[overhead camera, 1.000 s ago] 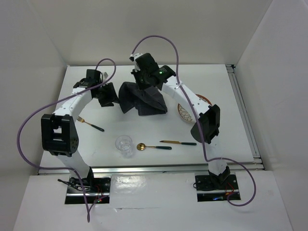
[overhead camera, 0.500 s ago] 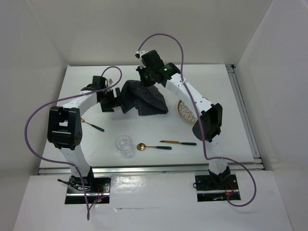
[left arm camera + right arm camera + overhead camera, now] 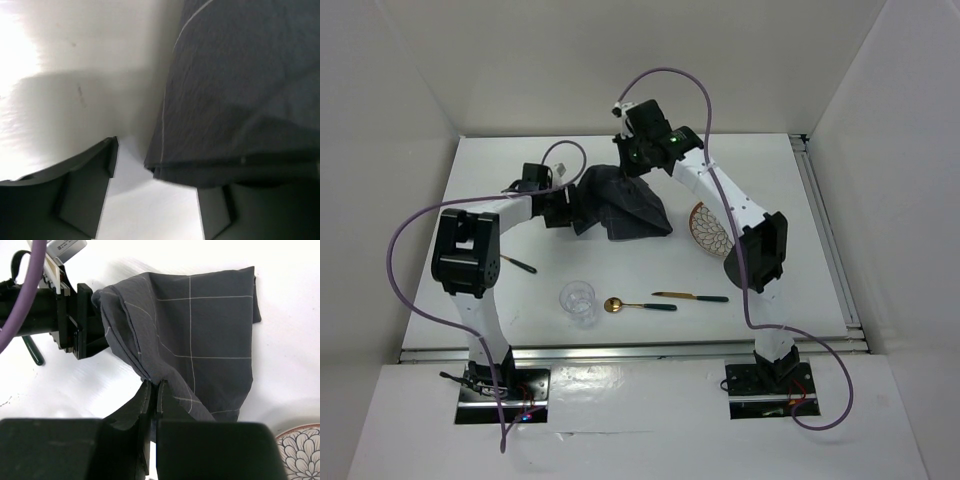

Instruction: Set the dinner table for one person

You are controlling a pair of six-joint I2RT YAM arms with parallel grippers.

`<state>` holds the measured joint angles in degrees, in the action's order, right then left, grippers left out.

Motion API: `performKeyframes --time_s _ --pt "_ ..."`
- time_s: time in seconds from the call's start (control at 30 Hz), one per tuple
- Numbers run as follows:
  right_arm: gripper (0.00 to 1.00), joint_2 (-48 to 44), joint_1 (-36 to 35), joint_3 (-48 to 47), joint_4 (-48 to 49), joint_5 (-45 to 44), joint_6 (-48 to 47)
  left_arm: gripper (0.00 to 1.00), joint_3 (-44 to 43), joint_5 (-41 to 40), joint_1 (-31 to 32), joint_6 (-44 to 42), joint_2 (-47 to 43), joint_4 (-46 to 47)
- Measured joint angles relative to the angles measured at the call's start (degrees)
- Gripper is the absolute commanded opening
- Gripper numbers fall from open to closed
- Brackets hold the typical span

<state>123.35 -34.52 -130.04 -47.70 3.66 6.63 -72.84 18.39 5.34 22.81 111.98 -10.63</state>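
Right claw pinching cloth mat | left claw open at its edge | dinner table beneath

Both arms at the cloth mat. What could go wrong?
Right jaws pinch just a thin fold of the cloth mat; it may slip free.
Left jaws stand open at the mat's bunched edge; closing may catch several layers or miss.
The mat sits close to the patterned plate; spreading could nudge it.
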Motion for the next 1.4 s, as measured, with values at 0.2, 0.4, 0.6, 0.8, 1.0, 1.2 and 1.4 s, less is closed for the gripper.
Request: performKeyframes --time_s 0.2,0.4,0.6,0.8,1.0,1.2,1.4 --pt "0.0 0.0 0.9 0.0 0.0 0.3 0.6 0.1 -0.9 1.4 0.5 1.6 2.4 2.4" --pt "0.0 0.0 1.3 0.0 0.0 0.3 1.0 0.0 -4.7 0.2 0.9 1.5 3.1 -1.7" --pt "0.0 -0.8 2.2 0.1 -0.5 0.0 1.0 0.0 -10.8 -1.6 -0.3 1.2 1.6 -7.0" --pt "0.0 -4.7 4.2 0.5 -1.2 -1.3 1.2 0.0 -19.9 -3.5 -1.8 -0.1 -3.4 -14.3" --pt "0.0 -12.6 4.8 3.4 -1.0 -2.0 1.2 0.0 -27.8 -4.9 -1.7 -0.4 -12.3 -19.5" --pt "0.0 -22.9 4.6 11.2 0.5 -1.6 1.5 0.0 -31.6 -5.3 -1.5 -0.4 -21.3 -25.2" --pt "0.0 -31.6 3.3 18.1 1.9 -0.2 3.0 0.0 -30.8 -5.6 -0.8 -0.4 -29.8 -31.8"
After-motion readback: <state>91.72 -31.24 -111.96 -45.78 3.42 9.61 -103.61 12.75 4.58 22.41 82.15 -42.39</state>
